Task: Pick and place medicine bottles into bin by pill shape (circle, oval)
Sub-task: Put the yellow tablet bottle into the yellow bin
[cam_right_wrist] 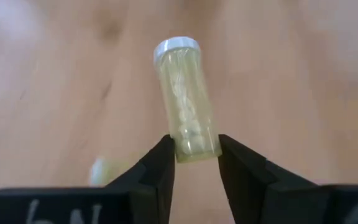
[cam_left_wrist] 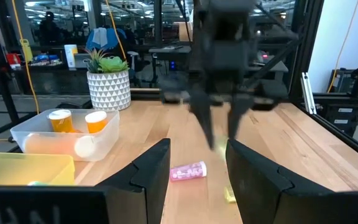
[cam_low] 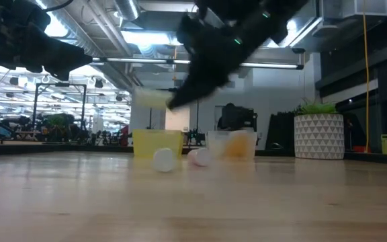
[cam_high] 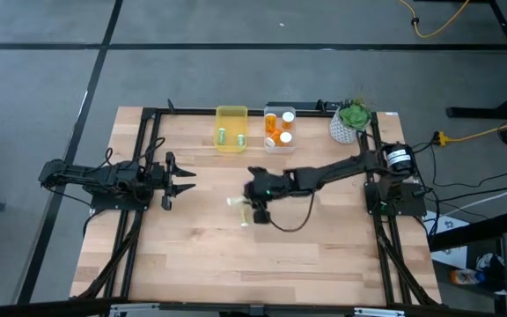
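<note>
1. Two bins sit at the far edge of the light wooden table (cam_high: 201,255): a yellow translucent plastic bin (cam_high: 231,129) with small green bottles inside, and just beside it a clear plastic bin (cam_high: 278,129) holding orange bottles with white caps.
2. Right gripper (cam_right_wrist: 194,163) is the busy one, out over the middle of the table, fingers clamped on the base end of a slim yellow-green translucent bottle with a white cap (cam_right_wrist: 185,99).
3. Key relation: the bottle's long axis runs straight on from the fingers, cap end pointing away from the wrist, so it sticks out ahead like a baton. In the low view it hangs clear of the tabletop, roughly level.
4. Through the wall, small pale pills show bunched near the gripped end; I can't call their shape from here, so which bin gets it stays open.
5. Both bins lie beyond the gripper toward the far edge, the yellow one slightly nearer the bottle's cap. My read: the carry has to bring the cap end over a rim before letting go.
6. More work waiting: a pink-purple bottle (cam_left_wrist: 188,172) lies on its side on the wood near the right gripper, another yellow-green one close by.
7. Left gripper (cam_high: 181,181) waits at the left side, fingers apart, well away from the action.
8. White-potted green plant (cam_high: 352,119) stands beside the clear bin.
</note>
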Robot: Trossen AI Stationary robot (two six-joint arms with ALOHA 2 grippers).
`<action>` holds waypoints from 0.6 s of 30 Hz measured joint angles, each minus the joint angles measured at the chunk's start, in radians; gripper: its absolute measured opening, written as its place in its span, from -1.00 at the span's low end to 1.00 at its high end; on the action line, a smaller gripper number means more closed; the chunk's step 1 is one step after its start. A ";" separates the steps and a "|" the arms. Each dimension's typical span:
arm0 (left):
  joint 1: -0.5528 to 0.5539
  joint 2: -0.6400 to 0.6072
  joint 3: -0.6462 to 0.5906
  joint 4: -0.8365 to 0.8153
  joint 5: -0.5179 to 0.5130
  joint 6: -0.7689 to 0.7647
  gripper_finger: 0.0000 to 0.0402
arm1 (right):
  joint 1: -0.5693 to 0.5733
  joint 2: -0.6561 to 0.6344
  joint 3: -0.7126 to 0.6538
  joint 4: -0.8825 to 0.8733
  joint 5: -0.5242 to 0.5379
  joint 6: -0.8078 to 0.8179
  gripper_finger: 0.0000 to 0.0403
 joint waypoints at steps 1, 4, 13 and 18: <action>0.000 0.000 0.000 0.000 0.000 0.000 -0.26 | -0.014 0.000 0.026 0.000 0.023 -0.007 -0.42; 0.000 0.000 0.000 0.000 0.000 0.000 -0.26 | -0.067 -0.001 0.106 -0.011 0.130 -0.052 -0.42; 0.000 0.000 0.000 0.000 0.000 0.022 -0.26 | -0.312 -0.002 0.212 -0.003 0.039 -0.075 -0.42; 0.000 0.000 0.000 0.000 0.000 0.024 -0.26 | -0.405 0.046 0.212 0.025 -0.084 -0.023 -0.42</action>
